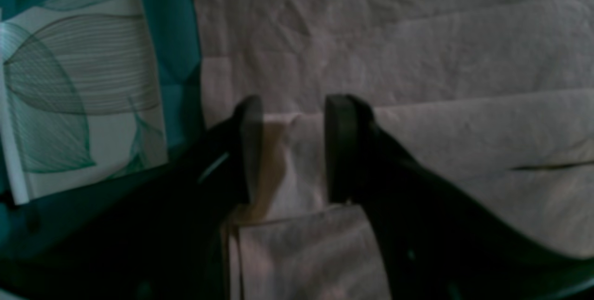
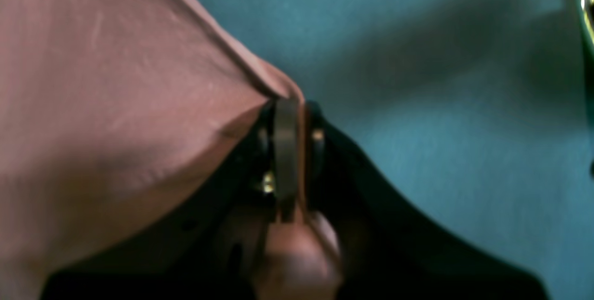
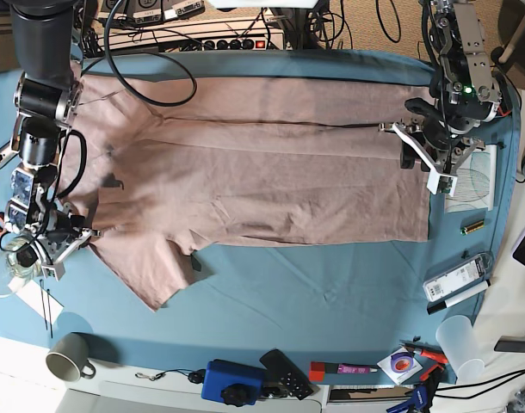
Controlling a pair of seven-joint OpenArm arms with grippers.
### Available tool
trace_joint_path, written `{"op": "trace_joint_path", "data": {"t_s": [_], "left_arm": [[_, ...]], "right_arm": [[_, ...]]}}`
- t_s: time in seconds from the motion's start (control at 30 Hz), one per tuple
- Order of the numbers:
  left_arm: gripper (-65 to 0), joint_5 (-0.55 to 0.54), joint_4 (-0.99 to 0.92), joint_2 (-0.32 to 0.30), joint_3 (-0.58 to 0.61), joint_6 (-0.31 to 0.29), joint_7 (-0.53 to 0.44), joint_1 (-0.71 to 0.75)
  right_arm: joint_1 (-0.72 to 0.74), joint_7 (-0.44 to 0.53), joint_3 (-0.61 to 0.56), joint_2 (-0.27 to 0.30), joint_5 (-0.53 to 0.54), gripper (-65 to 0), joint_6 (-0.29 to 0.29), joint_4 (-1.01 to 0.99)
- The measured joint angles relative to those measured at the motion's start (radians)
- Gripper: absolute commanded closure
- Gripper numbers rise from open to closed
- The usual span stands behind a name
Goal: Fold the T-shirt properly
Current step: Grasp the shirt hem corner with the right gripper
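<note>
The mauve-tan T-shirt [image 3: 262, 172] lies spread on the teal table cloth [image 3: 331, 292]. In the base view my right gripper [image 3: 73, 234] is at the shirt's left edge. In its wrist view the right gripper [image 2: 297, 105] is shut on a pinched edge of the T-shirt [image 2: 116, 81], which is lifted over the cloth [image 2: 417, 81]. In the base view my left gripper [image 3: 422, 159] is at the shirt's right edge. In its wrist view the left gripper [image 1: 294, 105] has its jaws apart, with nothing between the fingers [image 1: 343, 146].
A leaf-print paper [image 1: 83, 95] lies right of the shirt's edge and shows in the base view [image 3: 469, 185]. A mug [image 3: 69, 357], a blue box [image 3: 232, 383], a remote [image 3: 284, 374], pens [image 3: 452, 292] and a plastic cup [image 3: 459, 331] line the front. Cables and a power strip [image 3: 237, 43] are behind.
</note>
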Motion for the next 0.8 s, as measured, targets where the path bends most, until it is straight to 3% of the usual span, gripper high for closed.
{"op": "trace_joint_path", "data": {"t_s": [0.2,0.3,0.53,0.67,0.8], "left_arm": [[-23.0,0.000,0.000,0.000,0.000,0.000,0.000,0.000],[-23.0,0.000,0.000,0.000,0.000,0.000,0.000,0.000],[-23.0,0.000,0.000,0.000,0.000,0.000,0.000,0.000],[-23.0,0.000,0.000,0.000,0.000,0.000,0.000,0.001],[-23.0,0.000,0.000,0.001,0.000,0.000,-0.001,0.000]], "right_arm": [[0.011,-0.234,0.003,0.023,0.120,0.0,-0.001,0.006],[0.010,-0.300,0.002,0.040,0.194,0.0,0.009,0.005],[-0.015,-0.493,0.002,0.104,0.427,0.0,0.128,-0.003],[-0.068,-0.576,0.000,0.151,0.612,0.0,0.219,-0.005],[-0.149,-0.579,0.000,0.196,0.798,0.0,0.222,-0.006]]}}
